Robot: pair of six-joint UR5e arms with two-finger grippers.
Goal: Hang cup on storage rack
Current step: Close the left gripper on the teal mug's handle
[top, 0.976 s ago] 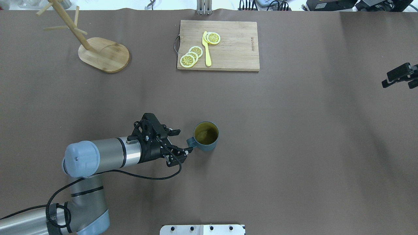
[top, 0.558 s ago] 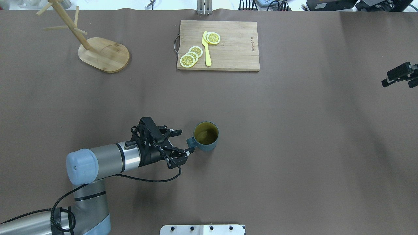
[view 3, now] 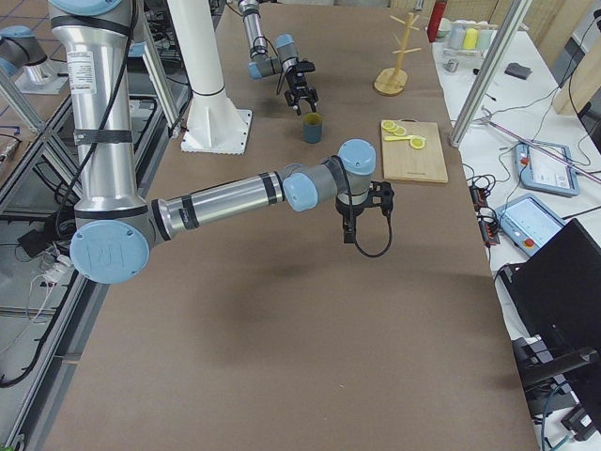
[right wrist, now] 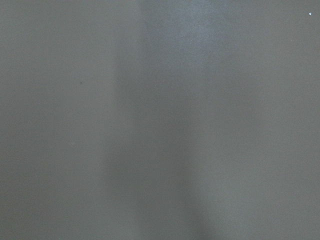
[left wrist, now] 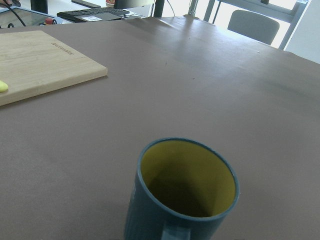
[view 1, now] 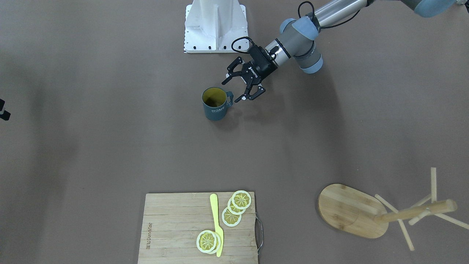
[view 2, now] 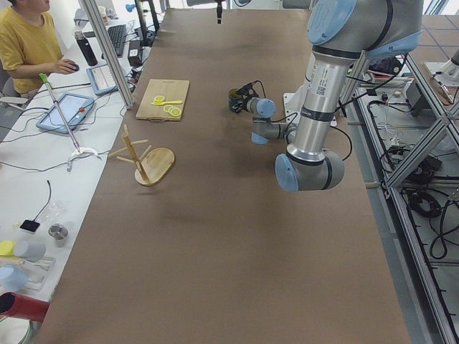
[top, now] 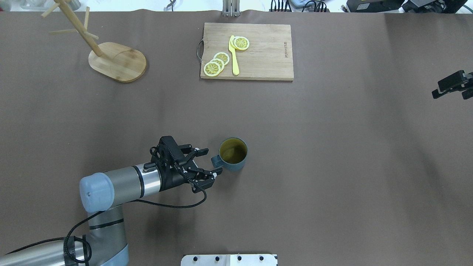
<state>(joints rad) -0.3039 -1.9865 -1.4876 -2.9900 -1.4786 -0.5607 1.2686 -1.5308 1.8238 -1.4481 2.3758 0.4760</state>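
The dark teal cup (top: pixel 232 153) with a yellow-olive inside stands upright on the brown table, its handle pointing at my left gripper. It also shows in the front view (view 1: pixel 215 104) and at the bottom middle of the left wrist view (left wrist: pixel 185 190). My left gripper (top: pixel 212 161) is open and low, one finger on each side of the handle, not closed on it; it also shows in the front view (view 1: pixel 234 90). The wooden storage rack (top: pixel 118 62) stands at the far left with bare pegs. My right gripper (top: pixel 452 85) hangs at the right edge, cut off by the frame.
A wooden cutting board (top: pixel 266 51) with lemon slices (top: pixel 216 63) and a yellow knife (top: pixel 233 55) lies at the far middle. The white robot base (view 1: pixel 214 25) is on the near side of the cup. An operator sits past the table's far side (view 2: pixel 25 43).
My left arm has swung a little and pushed the open gripper slightly closer to the cup, its fingers reaching further along the handle. The cup and the right arm have not moved.
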